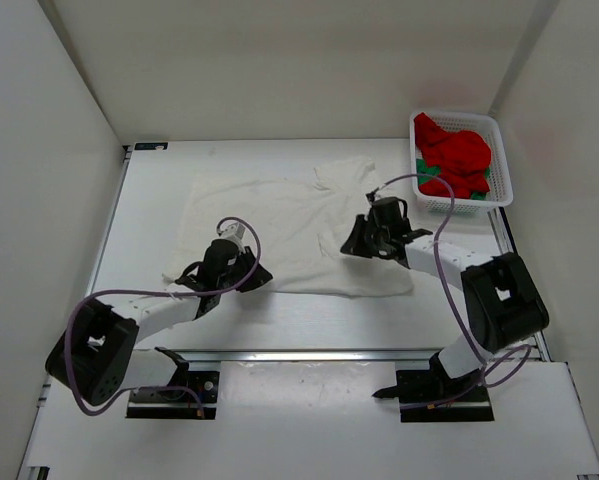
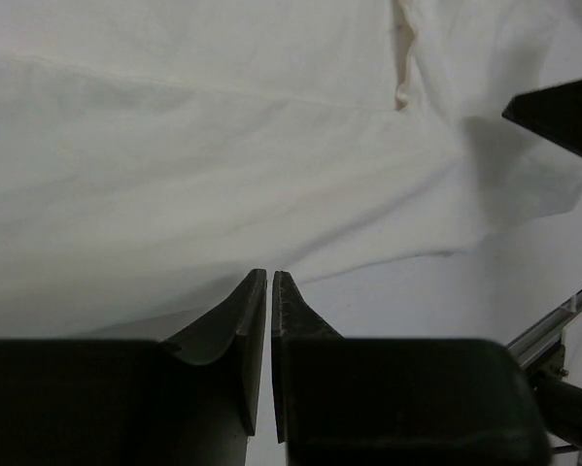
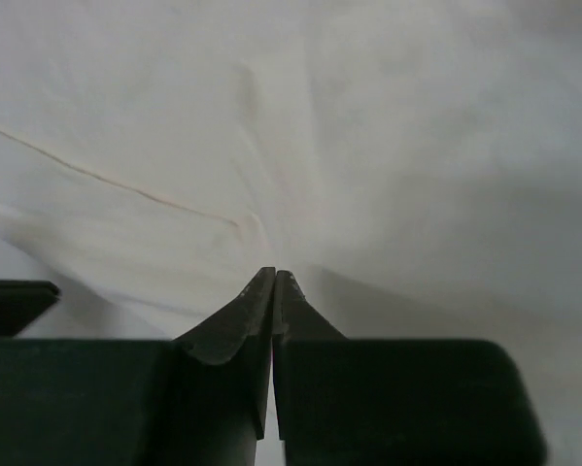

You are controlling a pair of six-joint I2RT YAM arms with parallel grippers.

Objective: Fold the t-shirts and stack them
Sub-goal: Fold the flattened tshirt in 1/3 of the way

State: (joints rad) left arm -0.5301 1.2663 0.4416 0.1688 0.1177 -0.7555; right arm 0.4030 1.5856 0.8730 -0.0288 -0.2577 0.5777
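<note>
White shirt [image 1: 289,215] lying spread flat left of the basket [image 1: 502,172], left gripper [image 2: 270,274] shut and empty above its near hem, right gripper [image 3: 275,273] shut and empty above its basket-facing side, red shirt [image 1: 461,152] and green shirt [image 1: 421,166] lying bunched inside the basket.

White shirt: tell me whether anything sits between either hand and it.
Nothing visible does. The left hand is closed at the near edge of the white shirt, and the right hand is shut above its cloth. The red shirt and the green shirt lie apart in the basket at the far right.
</note>
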